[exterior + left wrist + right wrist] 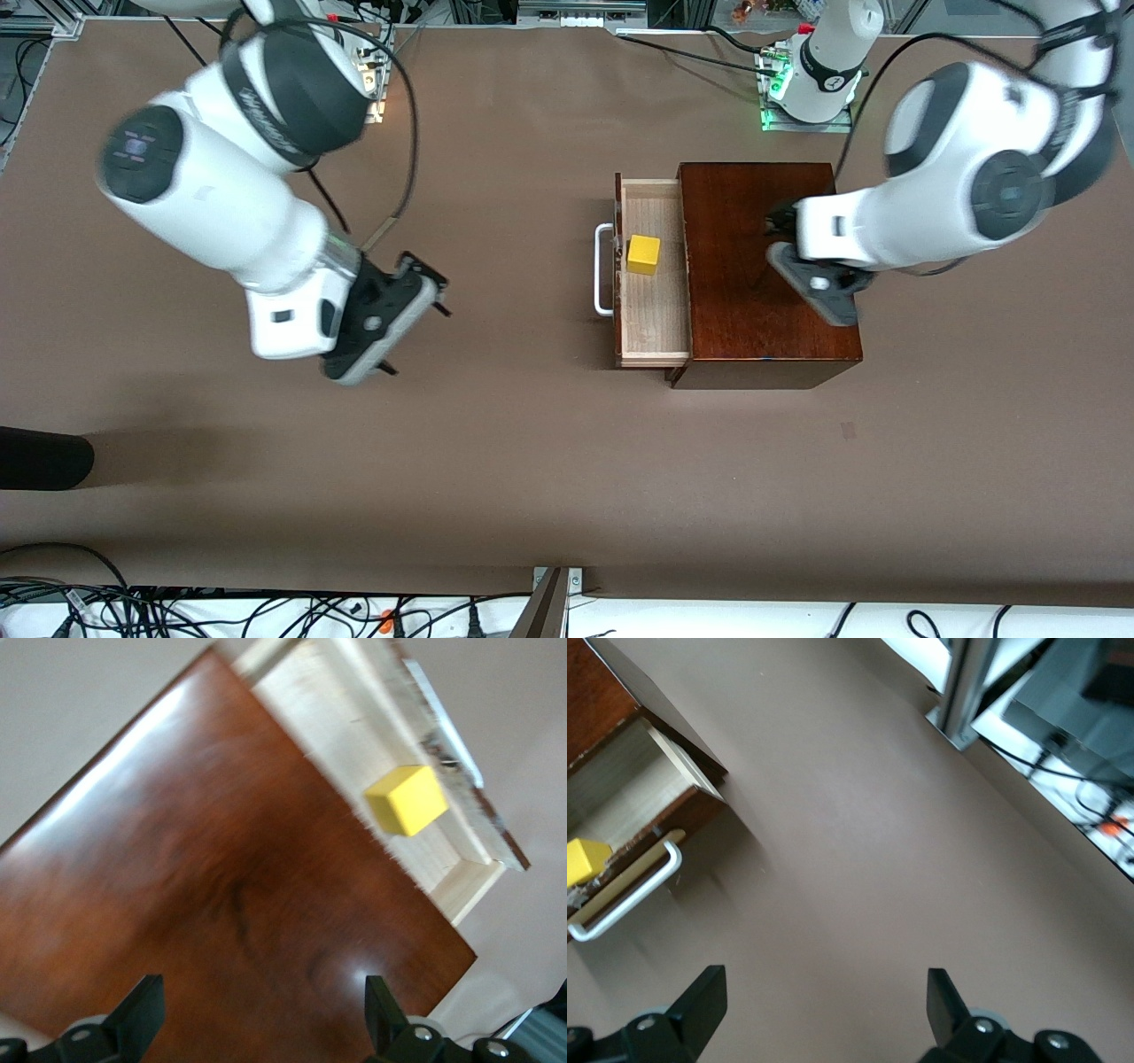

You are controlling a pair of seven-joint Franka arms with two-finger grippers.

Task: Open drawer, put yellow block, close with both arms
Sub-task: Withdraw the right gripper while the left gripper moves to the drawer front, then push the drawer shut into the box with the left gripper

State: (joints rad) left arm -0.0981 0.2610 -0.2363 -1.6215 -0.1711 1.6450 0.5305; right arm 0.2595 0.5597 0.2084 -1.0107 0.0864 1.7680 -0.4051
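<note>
Your drawer [654,271] is pulled out with the yellow block [643,254] already sitting in it, so only the close is left.

Main risk: the box [762,266] slides on the tabletop [532,461] when you push the drawer front, since nothing is holding it. The left gripper [819,288] hangs over the box top with jaws wide apart and empty; in the left wrist view the block lies well ahead of them, and only dark lid sits between them.

Second risk: a skewed push. The right gripper [390,323] is over bare tabletop, well apart from the white handle [603,269], jaws spread and holding nothing. Come in off-centre and the tray may rack and jam.

Third: the block sits near the drawer front, so a hard shove could make it hop or slide.

Block looks like a small bright cube, flat on the pale tray floor, slightly rotated, clean edges.
</note>
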